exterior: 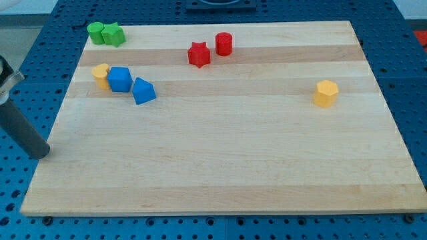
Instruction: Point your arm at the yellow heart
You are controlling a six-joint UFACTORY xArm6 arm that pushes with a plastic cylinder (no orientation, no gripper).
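The yellow heart [101, 75] lies near the board's upper left, touching the left side of a blue cube [120, 79]. A blue triangle block [143, 91] sits just right of and below the cube. My dark rod comes in from the view's left edge, and my tip [43, 153] is at the board's left edge, well below and left of the yellow heart and touching no block.
A green cylinder [96, 31] and a green star [114, 34] sit together at the top left corner. A red star [198, 55] and a red cylinder [223, 44] are at top centre. A yellow pentagon-like block [326, 93] stands alone at the right. The wooden board [220, 167] lies on a blue perforated table.
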